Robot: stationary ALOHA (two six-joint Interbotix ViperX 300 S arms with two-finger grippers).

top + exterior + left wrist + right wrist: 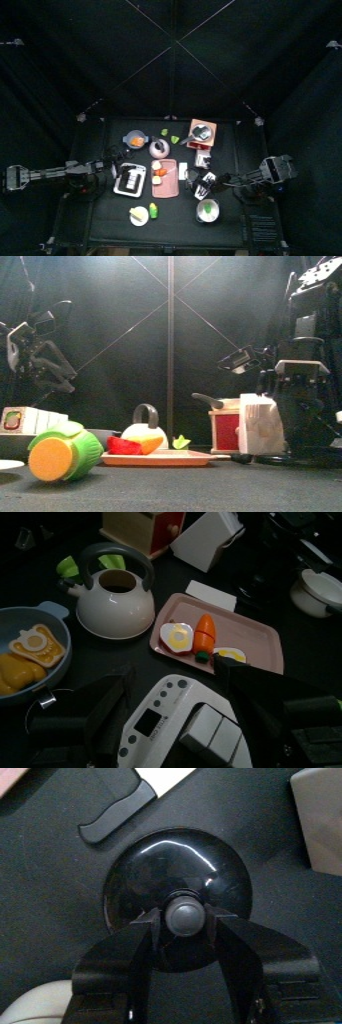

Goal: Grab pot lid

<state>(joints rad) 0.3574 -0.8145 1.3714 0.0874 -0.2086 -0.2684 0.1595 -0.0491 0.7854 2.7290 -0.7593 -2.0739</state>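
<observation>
Closest to you in the right wrist view, your right claw (187,933) points down at the pot lid (174,880), a dark, glossy round disc lying flat on the black table (54,898). Its two jaws stand apart on either side of the lid's knob (183,918), close beside it, though you cannot tell whether they press on it yet. Just beyond the lid lies a knife with a dark handle and a white blade. From above, that same claw (207,181) sits right of the table's middle, near the white bowl with green inside (209,210). Your left claw (174,707) hangs with its jaws spread wide over a white, buttoned appliance (181,727), holding nothing. Past it you see a pink tray (261,647) carrying egg halves and a carrot (205,632), a white kettle (114,607), and a blue bowl (40,617) of yellow food. Farther back stands a red and wooden box (203,130).
</observation>
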